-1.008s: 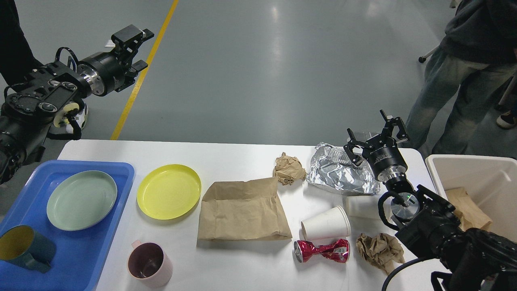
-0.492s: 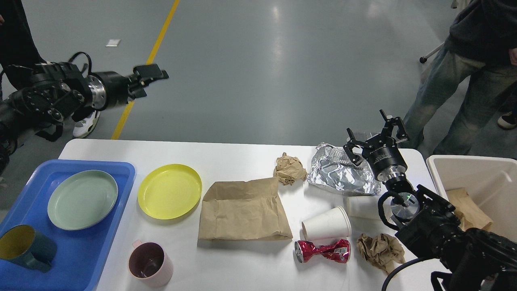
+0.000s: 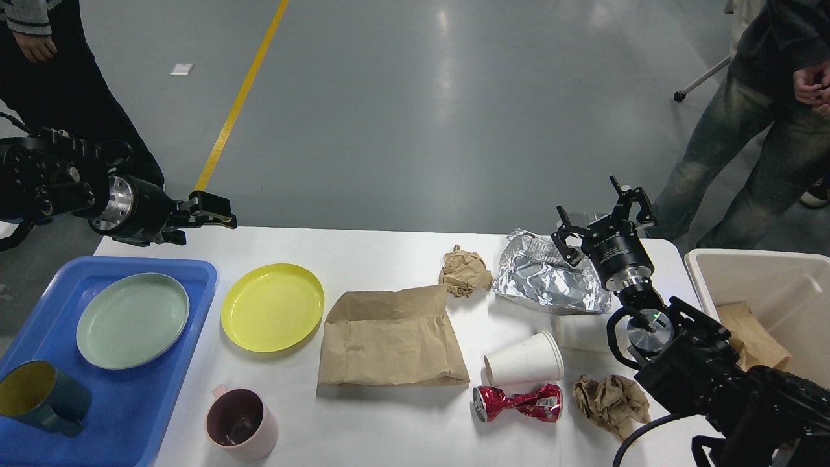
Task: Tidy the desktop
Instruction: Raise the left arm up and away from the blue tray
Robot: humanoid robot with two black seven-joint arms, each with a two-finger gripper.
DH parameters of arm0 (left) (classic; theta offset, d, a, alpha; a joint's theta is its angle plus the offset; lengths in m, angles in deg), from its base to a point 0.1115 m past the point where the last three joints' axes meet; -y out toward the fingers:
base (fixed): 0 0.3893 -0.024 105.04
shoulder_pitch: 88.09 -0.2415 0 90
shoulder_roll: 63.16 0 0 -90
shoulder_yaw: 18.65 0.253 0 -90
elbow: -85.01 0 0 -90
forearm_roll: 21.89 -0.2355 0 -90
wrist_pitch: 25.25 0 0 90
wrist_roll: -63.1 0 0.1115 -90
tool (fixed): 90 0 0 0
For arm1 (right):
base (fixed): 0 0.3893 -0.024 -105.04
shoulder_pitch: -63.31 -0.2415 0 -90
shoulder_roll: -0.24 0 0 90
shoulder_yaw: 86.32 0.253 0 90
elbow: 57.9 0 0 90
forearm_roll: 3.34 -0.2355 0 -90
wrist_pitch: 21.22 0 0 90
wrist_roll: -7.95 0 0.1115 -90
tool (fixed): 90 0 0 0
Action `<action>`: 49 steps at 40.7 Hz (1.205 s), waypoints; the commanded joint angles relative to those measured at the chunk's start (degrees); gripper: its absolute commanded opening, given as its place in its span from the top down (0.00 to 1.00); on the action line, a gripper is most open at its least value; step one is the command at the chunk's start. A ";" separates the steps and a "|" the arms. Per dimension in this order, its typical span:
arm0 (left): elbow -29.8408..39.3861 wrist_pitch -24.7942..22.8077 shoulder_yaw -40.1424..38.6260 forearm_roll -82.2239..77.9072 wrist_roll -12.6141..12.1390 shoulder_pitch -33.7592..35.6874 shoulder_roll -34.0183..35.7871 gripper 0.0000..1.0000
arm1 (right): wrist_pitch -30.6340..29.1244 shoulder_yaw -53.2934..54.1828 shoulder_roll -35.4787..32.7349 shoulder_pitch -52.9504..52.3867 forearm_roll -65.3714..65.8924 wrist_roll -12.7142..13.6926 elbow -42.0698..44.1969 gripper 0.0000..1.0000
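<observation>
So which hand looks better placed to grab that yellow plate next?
The left hand, probably. It hangs over the far left edge of the white desktop, close to the round yellow plastic plate. The right hand sits far off, above the crumpled silver foil.

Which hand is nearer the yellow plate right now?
Left. The left hand hovers over the desktop's far left edge, just up-left of the yellow plate. The right hand is across the table, above the crumpled foil.
</observation>
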 commanded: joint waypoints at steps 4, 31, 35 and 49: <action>9.33 -1.19 4.88 -0.03 -0.34 8.09 0.82 0.04 | 0.01 0.01 0.00 0.00 0.00 0.00 0.00 0.00; 13.74 -7.07 11.66 0.06 -0.43 15.05 -3.22 0.04 | -0.08 0.01 0.00 0.00 0.00 0.00 0.00 0.00; 13.65 -7.43 11.22 0.06 -0.43 15.67 -4.27 0.04 | -0.17 0.01 0.00 0.00 0.00 0.00 -0.08 0.00; 13.74 -7.52 11.13 0.06 -0.43 14.88 -6.56 0.04 | -0.17 0.01 0.00 0.00 0.00 0.00 -0.08 0.00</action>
